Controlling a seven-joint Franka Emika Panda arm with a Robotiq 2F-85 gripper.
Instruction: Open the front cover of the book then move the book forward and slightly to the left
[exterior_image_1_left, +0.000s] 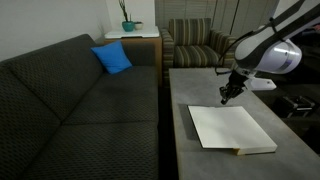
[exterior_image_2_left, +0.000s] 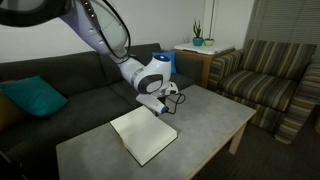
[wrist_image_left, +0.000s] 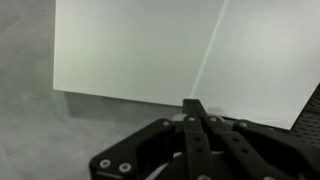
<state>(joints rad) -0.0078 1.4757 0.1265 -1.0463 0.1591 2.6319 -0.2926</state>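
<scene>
The book (exterior_image_1_left: 232, 128) lies flat on the grey table (exterior_image_1_left: 195, 90) with only white surface facing up; none of its black outside shows. It also shows in the other exterior view (exterior_image_2_left: 143, 134). In the wrist view the white surface (wrist_image_left: 140, 45) has a straight crease (wrist_image_left: 212, 50) running across it; I cannot tell which side of it is the front cover's inner face. My gripper (exterior_image_1_left: 229, 94) (exterior_image_2_left: 160, 107) hangs just at the book's far edge. Its fingers (wrist_image_left: 195, 106) are pressed together with nothing between them, tips at the white edge.
A dark grey sofa (exterior_image_1_left: 80, 100) with a blue cushion (exterior_image_1_left: 112, 58) runs along one side of the table. A striped armchair (exterior_image_2_left: 270, 75) stands beyond the table's end. A side table with a potted plant (exterior_image_1_left: 128, 27) stands behind the sofa.
</scene>
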